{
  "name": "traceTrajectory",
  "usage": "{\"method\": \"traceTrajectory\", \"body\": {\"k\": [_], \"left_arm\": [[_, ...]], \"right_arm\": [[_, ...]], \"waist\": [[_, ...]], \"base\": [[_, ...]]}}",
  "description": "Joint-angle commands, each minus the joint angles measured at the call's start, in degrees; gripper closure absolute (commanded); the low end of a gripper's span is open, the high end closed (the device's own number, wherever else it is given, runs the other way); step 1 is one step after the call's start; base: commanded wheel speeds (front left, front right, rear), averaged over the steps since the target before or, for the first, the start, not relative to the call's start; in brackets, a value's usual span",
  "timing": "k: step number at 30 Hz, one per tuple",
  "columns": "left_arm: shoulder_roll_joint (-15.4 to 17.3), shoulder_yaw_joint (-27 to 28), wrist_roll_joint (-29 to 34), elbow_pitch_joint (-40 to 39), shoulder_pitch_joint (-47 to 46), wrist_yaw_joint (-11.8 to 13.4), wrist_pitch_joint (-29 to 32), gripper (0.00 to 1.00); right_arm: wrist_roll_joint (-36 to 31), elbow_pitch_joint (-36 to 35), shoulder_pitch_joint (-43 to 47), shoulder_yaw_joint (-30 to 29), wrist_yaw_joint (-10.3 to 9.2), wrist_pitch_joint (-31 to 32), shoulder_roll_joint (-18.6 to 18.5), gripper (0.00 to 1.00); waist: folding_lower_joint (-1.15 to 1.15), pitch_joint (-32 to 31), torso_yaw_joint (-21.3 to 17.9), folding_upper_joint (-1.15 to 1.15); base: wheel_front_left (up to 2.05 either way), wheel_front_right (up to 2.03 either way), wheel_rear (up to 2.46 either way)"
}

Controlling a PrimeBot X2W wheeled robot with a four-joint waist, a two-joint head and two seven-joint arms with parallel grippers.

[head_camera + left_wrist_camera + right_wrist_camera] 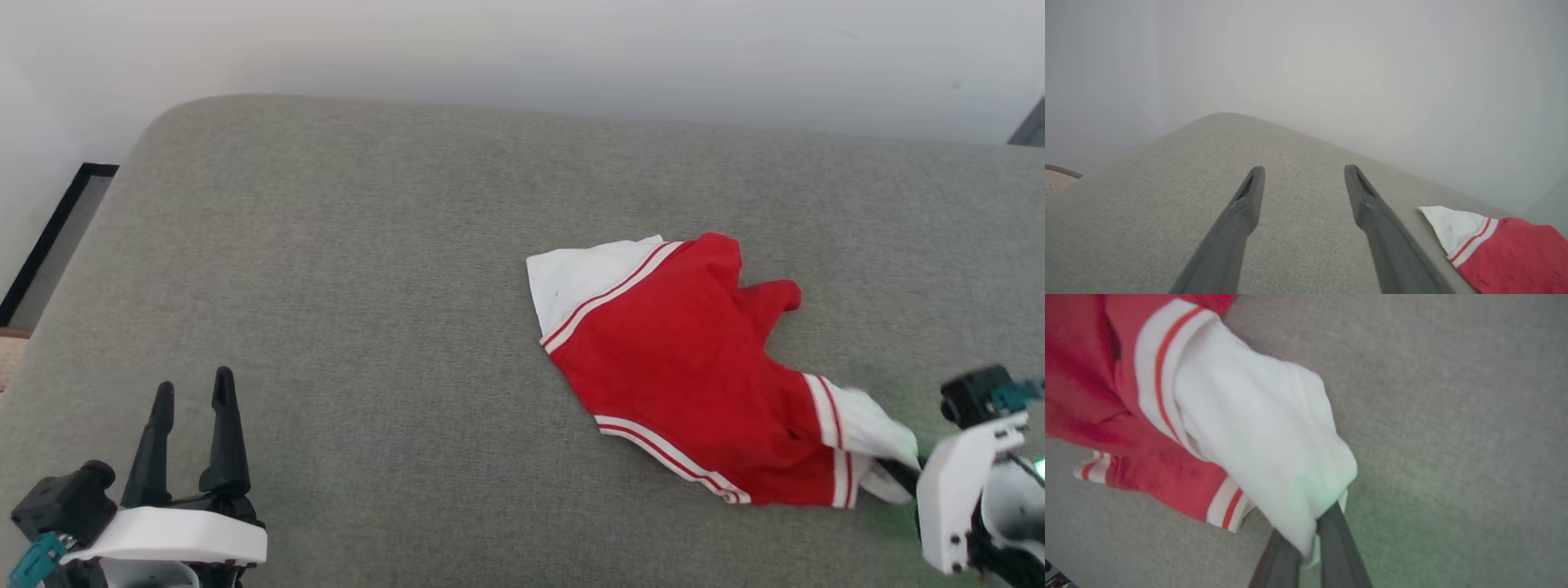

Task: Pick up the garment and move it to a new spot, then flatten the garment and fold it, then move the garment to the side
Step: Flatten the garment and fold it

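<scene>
A broad grey woven-fabric cushion (pixel 343 286) with rounded corners sits against a plain pale wall (pixel 522 49); a black-edged strip (pixel 41 249) runs beside its left end.

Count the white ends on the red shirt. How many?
2. One end lies at the shirt's far left corner; the other, near right, is pinched by the right gripper. Folds may hide more.

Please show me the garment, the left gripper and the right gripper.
garment (pixel 686 367), head view, red middle part.
left gripper (pixel 194 382), head view, midway between open fingertips.
right gripper (pixel 1310 535), right wrist view, between fingertips clamping white sleeve.
</scene>
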Motion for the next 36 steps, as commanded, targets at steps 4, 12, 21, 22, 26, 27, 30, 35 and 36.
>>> {"method": "traceTrajectory", "body": {"k": [4, 12, 21, 22, 26, 27, 30, 35, 36], "left_arm": [[1.2, -1.1, -0.8, 0.5, -1.0, -0.2, -0.3, 0.00], [5.7, -7.7, -2.9, 3.3, -4.9, -0.2, -0.3, 0.00], [13.3, -19.0, -9.6, 6.1, -12.9, -0.2, 2.9, 0.00], [14.5, -20.5, -10.3, 6.2, -14.0, -0.2, 4.1, 0.00], [18.3, -26.0, -14.9, 6.6, -18.7, -0.2, 9.0, 0.00], [19.5, -27.2, -16.1, 6.7, -19.9, -0.2, 10.4, 0.00], [21.9, -31.0, -19.3, 7.5, -23.7, -0.2, 14.9, 0.00], [24.4, -36.8, -23.0, 10.7, -29.9, -0.2, 23.2, 0.00], [24.6, -37.8, -23.7, 11.4, -31.1, -0.2, 24.6, 0.00]], "right_arm": [[-2.2, 0.8, 4.7, -5.1, -0.04, 2.0, 3.2, 1.00], [-7.0, 1.4, 5.2, -11.8, -0.06, 2.7, 10.1, 0.00], [-10.4, -4.5, 6.5, -16.9, -0.03, -1.4, 13.6, 0.00], [-10.9, -5.6, 6.8, -17.6, -0.03, -2.1, 14.1, 0.00], [-12.7, -9.4, 7.8, -19.8, -0.03, -5.5, 15.8, 0.00], [-13.3, -10.2, 7.9, -20.3, -0.03, -6.4, 16.4, 0.00], [-15.2, -12.6, 8.0, -21.8, -0.03, -9.8, 18.1, 0.00], [-19.3, -14.9, 6.4, -22.7, -0.02, -17.3, 21.2, 0.00], [-20.1, -15.1, 6.0, -22.7, -0.03, -19.1, 21.8, 0.00]], "waist": [[0.00, 0.3, -0.9, 0.00], [0.00, 0.9, -2.5, 0.00], [0.00, 0.5, -6.0, 0.00], [0.00, 0.3, -6.6, 0.00], [0.00, -0.1, -9.5, 0.00], [0.00, -0.2, -10.3, 0.00], [0.00, -0.3, -12.9, 0.00], [0.00, -0.2, -17.6, 0.00], [0.00, -0.1, -18.5, 0.00]], "base": [[0.00, 0.00, 0.00], [0.00, 0.00, 0.00], [0.00, 0.00, 0.00], [0.00, 0.00, 0.00], [0.00, 0.00, 0.00], [0.00, 0.00, 0.00], [0.00, 0.00, 0.00], [0.00, 0.00, 0.00], [0.00, 0.00, 0.00]]}}
